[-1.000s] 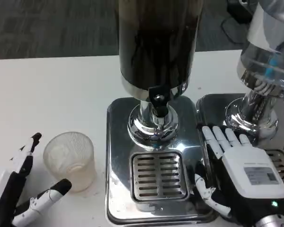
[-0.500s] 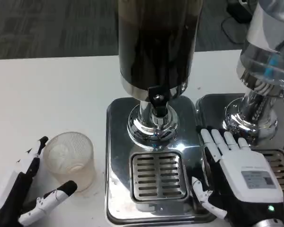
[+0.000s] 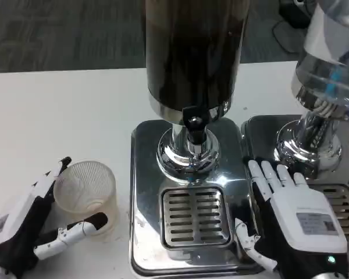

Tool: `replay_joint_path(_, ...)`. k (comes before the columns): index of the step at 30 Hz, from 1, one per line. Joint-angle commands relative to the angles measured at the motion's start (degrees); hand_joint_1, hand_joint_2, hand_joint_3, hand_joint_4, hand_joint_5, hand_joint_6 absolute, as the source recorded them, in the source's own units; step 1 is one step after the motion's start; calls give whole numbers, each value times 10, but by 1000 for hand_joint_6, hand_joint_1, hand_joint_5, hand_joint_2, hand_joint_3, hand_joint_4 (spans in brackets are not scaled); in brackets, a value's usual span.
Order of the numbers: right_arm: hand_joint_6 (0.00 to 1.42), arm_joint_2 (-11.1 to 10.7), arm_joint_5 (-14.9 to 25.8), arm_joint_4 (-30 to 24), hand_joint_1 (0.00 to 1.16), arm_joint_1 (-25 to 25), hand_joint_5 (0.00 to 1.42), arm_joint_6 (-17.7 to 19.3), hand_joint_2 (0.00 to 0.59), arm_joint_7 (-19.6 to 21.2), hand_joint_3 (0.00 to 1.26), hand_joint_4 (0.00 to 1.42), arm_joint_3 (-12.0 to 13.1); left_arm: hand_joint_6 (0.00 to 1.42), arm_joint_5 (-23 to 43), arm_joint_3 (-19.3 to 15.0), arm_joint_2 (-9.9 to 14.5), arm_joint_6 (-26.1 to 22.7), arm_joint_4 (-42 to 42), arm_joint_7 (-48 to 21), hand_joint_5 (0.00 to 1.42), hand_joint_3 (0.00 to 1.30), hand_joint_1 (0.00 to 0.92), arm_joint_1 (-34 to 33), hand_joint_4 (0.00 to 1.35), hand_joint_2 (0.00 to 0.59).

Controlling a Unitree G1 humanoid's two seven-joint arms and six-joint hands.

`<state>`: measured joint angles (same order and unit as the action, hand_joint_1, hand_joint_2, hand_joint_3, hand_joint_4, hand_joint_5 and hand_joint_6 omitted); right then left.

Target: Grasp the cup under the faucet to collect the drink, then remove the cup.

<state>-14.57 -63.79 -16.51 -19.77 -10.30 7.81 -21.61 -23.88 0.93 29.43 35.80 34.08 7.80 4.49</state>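
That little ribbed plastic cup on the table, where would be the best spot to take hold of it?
Probably around its ribbed side wall, about mid-height, coming in from the left. The cup stands upright with its mouth open upward, and the drink machine's metal base crowds its right side. The left hand already has spread fingers on either side of it.

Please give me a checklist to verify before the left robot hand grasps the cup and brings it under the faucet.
1. Cup upright on table: ok.
2. Left robot hand fingers on both sides of cup: ok.
3. Firm hold on cup: not yet; the fingers look near, not clearly pressing.
4. Drip grate under faucet free for the cup: ok.
5. Right robot hand away from grate: ok, it lies beside it on the tray.
6. Cup under faucet: not ok, it stands left of the dispenser.
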Motion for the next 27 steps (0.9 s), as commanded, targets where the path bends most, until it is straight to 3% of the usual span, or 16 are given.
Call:
replay_joint_path(1,0,1,-14,-9,293,1,0,-6,532,6,2,0,-5,0,14,11,2,21,23,-13,0,0,160,-11,0,22)
replay_joint_path(7,0,0,-16,-14,287,2,0,-7,525,-2,7,0,-5,0,33,12,-11,55,48,-10,0,0,168,-22,0,24)
replay_joint_path(17,0,-2,-12,-26,268,-6,0,-11,501,-6,35,0,1,0,34,23,-24,75,71,-4,21,0,269,-37,0,52)
replay_joint_path(22,0,-2,-10,-30,245,-9,0,-14,472,-11,43,0,2,0,36,22,-30,87,86,6,74,0,376,-45,0,78)
replay_joint_path(27,0,-3,-9,-33,237,-8,0,-13,470,-18,50,0,2,119,27,16,-38,107,84,45,209,0,433,-39,0,92)
